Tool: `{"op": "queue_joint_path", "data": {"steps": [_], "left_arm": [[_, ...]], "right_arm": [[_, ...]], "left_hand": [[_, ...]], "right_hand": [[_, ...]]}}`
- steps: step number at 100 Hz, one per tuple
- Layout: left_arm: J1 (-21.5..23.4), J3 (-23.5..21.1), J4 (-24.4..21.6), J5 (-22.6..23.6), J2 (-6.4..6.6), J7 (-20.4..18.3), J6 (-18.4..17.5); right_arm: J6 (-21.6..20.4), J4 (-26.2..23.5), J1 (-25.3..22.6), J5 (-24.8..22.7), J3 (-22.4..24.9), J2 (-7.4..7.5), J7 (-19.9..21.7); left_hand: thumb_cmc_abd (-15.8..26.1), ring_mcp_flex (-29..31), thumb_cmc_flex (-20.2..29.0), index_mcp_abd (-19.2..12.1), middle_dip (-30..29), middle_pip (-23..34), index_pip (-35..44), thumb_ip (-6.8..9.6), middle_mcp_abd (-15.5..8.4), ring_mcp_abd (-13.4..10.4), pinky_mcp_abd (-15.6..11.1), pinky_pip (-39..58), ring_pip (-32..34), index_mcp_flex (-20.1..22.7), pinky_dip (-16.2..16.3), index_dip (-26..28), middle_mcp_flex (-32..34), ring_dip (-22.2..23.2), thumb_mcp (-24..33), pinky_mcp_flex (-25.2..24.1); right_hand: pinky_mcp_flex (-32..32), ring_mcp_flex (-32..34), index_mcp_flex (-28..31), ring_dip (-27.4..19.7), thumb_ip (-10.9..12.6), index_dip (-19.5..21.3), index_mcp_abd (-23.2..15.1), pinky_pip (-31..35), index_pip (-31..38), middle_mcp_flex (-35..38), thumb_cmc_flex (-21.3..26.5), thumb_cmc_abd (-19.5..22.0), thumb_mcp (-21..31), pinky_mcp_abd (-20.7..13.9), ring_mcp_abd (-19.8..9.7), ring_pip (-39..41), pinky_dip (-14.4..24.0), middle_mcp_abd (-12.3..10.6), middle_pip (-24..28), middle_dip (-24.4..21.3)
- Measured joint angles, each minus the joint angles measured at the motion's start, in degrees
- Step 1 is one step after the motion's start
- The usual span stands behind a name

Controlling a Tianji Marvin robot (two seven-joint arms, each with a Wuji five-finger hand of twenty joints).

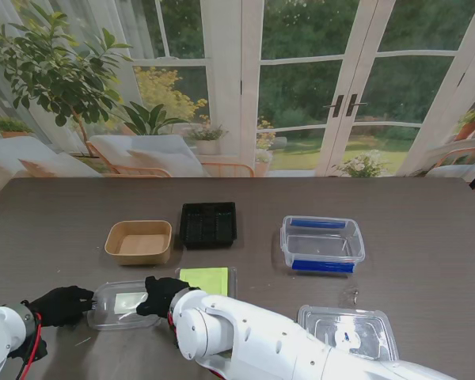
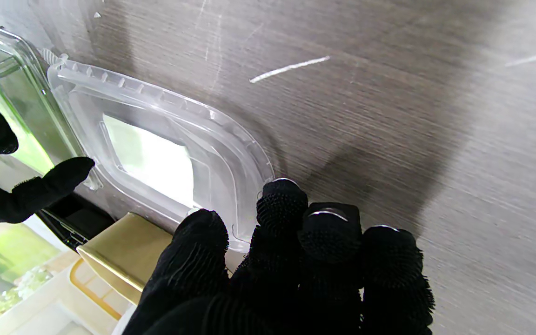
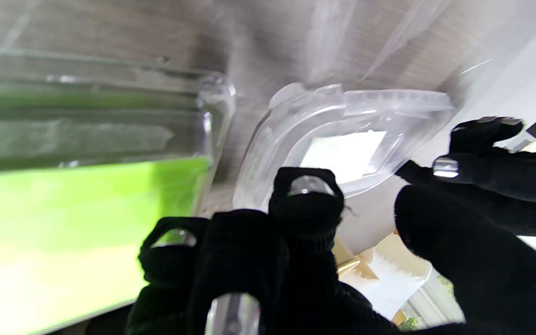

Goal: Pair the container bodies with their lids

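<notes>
Spanning glass garden doors behind, the dark wood-grain table (image 1: 55, 214) bears a clear lid (image 1: 125, 304) gripped between both hands' fingers (image 2: 281, 201).

A shallow clear plastic lid (image 1: 123, 304) lies nearest the robot at the left, close to a green-bottomed clear container (image 1: 209, 279) on its right, with a brown paper bowl (image 1: 138, 241) farther back.

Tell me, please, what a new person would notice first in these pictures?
First, the two black-gloved hands, left hand and right hand, meeting at a small clear lid at the table's near left edge. Then the bright green-bottomed container just right of it, and farther off the clear box with blue strips.
</notes>
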Motion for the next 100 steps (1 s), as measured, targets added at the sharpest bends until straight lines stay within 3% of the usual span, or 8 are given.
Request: {"op": "queue_joint_path", "data": {"steps": [35, 66, 100], "left_arm": [[0.1, -0.4, 0.1, 0.6, 0.27, -0.6, -0.2], [0.6, -0.4, -0.3, 0.5, 0.3, -0.6, -0.3], [0.6, -0.5, -0.1, 1.1, 0.32, -0.6, -0.9]], "right_arm": [[7.2, -0.8, 0.1, 0.2, -0.3, -0.44, -0.3], [9.8, 1.2, 1.4, -0.1, -1.3, -2.04, 1.0], [9.2, -1.1, 1.2, -0.4, -1.3, -0.8, 1.7]], "left_hand": [[0.0, 0.0, 0.0, -2.5, 0.0, 0.0, -1.4, 0.0, 0.0, 0.0, 0.0, 0.0, 0.0, -0.2, 0.0, -0.3, 0.0, 0.0, 0.0, 0.0], [0.0, 0.0, 0.0, -2.3, 0.0, 0.0, -2.3, 0.0, 0.0, 0.0, 0.0, 0.0, -0.1, -0.9, 0.0, -0.9, -0.1, 0.0, 0.0, -0.4], [0.0, 0.0, 0.0, -2.3, 0.0, 0.0, -2.3, 0.0, 0.0, 0.0, 0.0, 0.0, -0.1, -0.9, 0.0, -0.9, -0.1, 0.0, 0.0, -0.5]], "right_hand": [[0.0, 0.0, 0.0, 0.0, 0.0, -0.3, 0.0, 0.0, -0.1, 0.0, 0.0, 0.0, 0.0, 0.0, 0.0, 0.0, 0.0, 0.0, 0.0, -0.6], [0.0, 0.0, -1.7, 0.0, 0.0, -0.5, 0.5, 0.0, 0.4, 0.0, 0.0, 0.0, -0.2, 0.0, 0.0, 0.0, 0.0, 0.0, 0.0, -0.6], [0.1, 0.0, 0.7, 0.0, 0.0, -0.6, -1.0, 0.0, -0.4, 0.0, 0.0, 0.0, -1.3, 0.0, 0.0, 0.0, 0.0, 0.0, 0.0, -0.6]]}}
